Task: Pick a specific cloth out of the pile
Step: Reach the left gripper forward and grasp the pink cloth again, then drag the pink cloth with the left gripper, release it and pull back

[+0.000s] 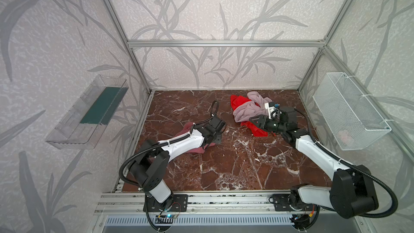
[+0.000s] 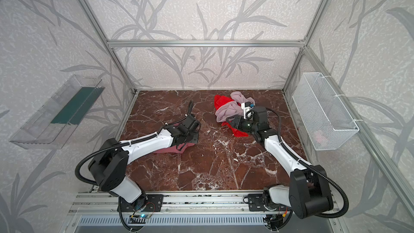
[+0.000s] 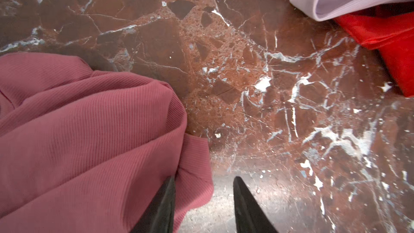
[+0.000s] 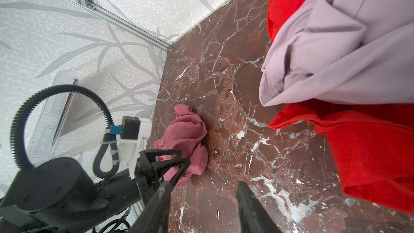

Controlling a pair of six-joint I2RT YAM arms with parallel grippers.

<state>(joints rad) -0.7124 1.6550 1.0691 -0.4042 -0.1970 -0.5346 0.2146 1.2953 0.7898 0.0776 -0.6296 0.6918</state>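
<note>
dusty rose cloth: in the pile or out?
Out. The rose cloth lies crumpled alone on the table, bare marble between it and the pile.

From both top views I cannot see most of the cloth [image 1: 187,128]: the left arm lies across it and only its edges show. The left gripper [image 3: 203,200] is cut off by the left wrist picture's edge, so I see just two finger tips, and a fold of the cloth sits between them; whether it is pinched I cannot tell. The right gripper [image 4: 201,200] is likewise cropped to its tips. The pile [image 4: 349,68] runs off that picture's edge. Something pinkish lies in the wire basket [image 1: 358,117], too blurred through the mesh to identify.
</note>
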